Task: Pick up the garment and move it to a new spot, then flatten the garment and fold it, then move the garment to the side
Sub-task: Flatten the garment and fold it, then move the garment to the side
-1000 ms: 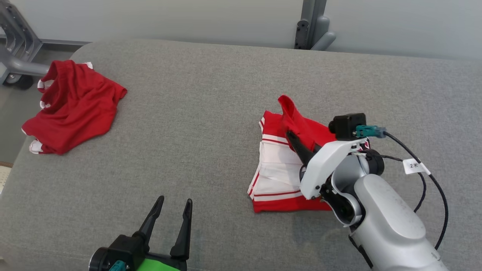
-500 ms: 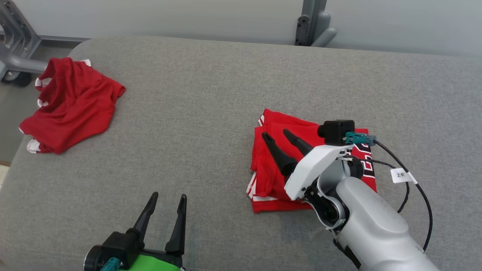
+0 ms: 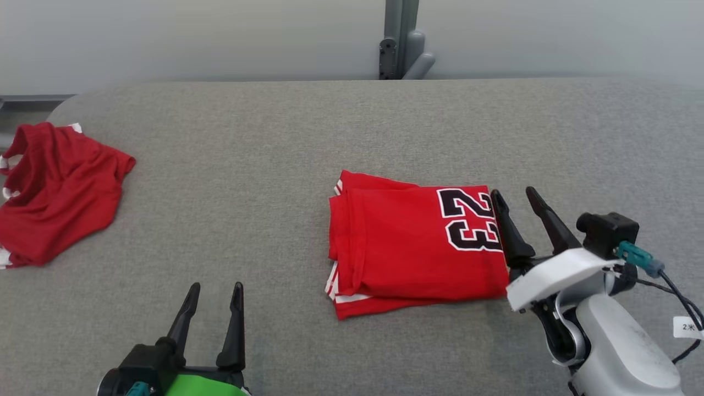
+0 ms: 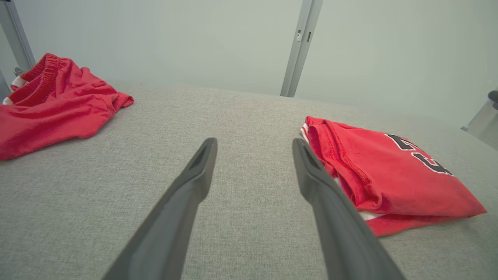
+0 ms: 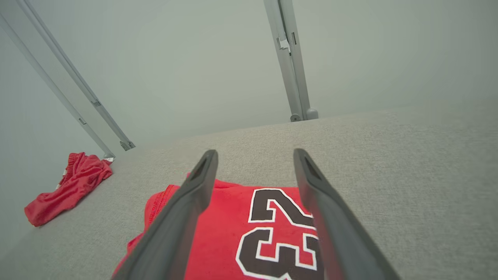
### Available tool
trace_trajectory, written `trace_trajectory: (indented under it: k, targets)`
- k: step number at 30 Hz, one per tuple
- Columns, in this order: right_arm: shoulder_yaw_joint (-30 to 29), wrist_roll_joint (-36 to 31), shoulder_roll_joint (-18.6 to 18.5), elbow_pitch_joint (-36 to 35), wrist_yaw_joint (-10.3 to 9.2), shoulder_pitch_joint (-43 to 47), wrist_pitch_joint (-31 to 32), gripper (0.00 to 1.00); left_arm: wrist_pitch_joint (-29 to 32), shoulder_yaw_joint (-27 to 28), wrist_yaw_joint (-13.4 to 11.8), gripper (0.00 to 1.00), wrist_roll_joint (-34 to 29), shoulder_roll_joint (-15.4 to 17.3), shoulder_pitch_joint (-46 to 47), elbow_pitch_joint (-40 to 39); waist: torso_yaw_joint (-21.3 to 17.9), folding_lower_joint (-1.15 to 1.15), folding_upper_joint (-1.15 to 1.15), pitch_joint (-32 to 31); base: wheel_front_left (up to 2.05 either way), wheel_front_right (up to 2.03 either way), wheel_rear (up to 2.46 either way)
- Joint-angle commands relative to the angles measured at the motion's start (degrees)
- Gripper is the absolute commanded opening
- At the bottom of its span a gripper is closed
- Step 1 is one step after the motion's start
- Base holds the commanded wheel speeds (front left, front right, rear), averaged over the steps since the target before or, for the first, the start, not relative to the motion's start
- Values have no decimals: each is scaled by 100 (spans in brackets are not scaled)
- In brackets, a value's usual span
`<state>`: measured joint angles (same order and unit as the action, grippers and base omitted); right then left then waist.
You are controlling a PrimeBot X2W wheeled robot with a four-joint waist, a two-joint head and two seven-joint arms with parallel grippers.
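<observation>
So, the fold looks done and the side-move is next.
The folded red knit jersey with its black-and-white 23 lies mid-right on the grey woven-fabric surface. The right gripper hovers spread at its right edge, and the left gripper is spread too, well apart. I'd pinch all the floppy layers together and keep it low.

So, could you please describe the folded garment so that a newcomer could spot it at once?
On the grey padded surface, look right of centre, next to the right gripper. There lies the folded jersey, a neat red rectangle. Unlike the crumpled red garment at the far left edge, it bears a black 23 outlined in white.
</observation>
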<state>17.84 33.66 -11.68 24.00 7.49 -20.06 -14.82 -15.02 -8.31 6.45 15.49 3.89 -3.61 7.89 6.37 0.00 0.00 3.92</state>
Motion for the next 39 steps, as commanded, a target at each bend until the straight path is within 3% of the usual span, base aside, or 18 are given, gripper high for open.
trace_trajectory:
  k: [1, 9, 17, 24, 39]
  targets:
    - [-128, -220, -8, -114, -1, 162, -44, 100, -12, 57, -42, 100, -31, -18, -93, -21, -247, 0, 0, -99, 0, 0, 0]
    - [-823, -1389, 359, -1289, -1, 1155, -42, 100, -12, 272, -109, 100, -126, -48, -256, -99, -626, 0, 0, -348, 0, 0, 0]
    - [-1136, -1942, 634, -1997, -1, 2143, -44, 100, -12, 351, -195, 100, -350, -80, -470, -337, -653, 0, 0, -562, 0, 0, 0]
    - [-1088, -2344, 743, -2214, -1, 2809, -43, 100, -12, 402, -262, 100, -324, -98, -800, -520, -623, 0, 0, -769, 0, 0, 0]
    - [-1079, -2433, 657, -2112, -1, 2940, -44, 100, -12, 358, -352, 100, -553, -101, -1142, -595, -539, 0, 0, -969, 0, 0, 0]
